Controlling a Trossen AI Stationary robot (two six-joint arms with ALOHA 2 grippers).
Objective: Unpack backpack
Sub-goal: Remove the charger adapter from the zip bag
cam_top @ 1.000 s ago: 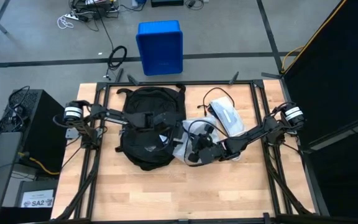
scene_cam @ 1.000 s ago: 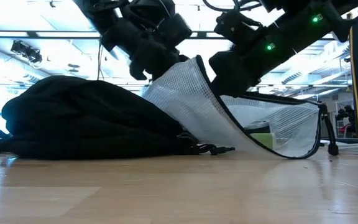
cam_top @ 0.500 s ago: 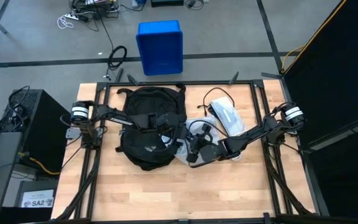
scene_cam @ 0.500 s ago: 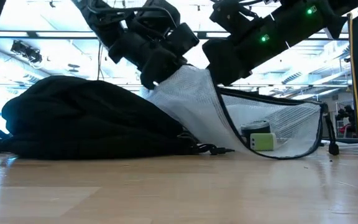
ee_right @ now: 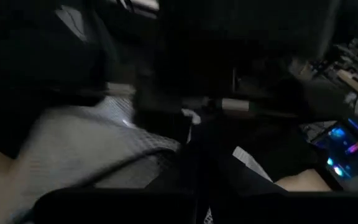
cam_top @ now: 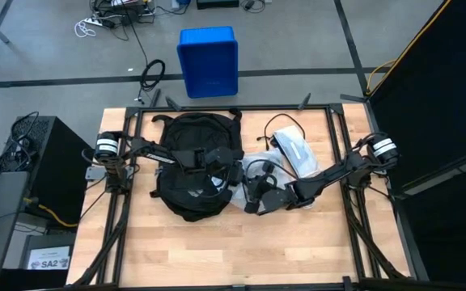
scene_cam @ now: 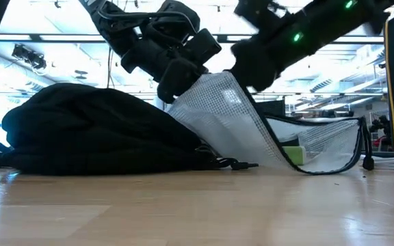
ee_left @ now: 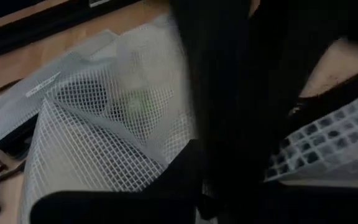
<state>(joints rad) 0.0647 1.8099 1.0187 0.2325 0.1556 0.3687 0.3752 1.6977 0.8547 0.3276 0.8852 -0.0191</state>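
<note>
2 pincers on mesh pouch (scene_cam: 252, 130)

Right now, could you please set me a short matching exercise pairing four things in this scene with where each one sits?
Things:
1. backpack
2. mesh pouch
3. blue bin
4. white packet

Places:
A. on the floor beyond the table's far edge
B. on the table's left half, under the left arm
C. flat on the table, far side of the right arm
D. lifted between the two grippers, beside the backpack

Pairs: 1-B, 2-D, 3-A, 4-C
</note>
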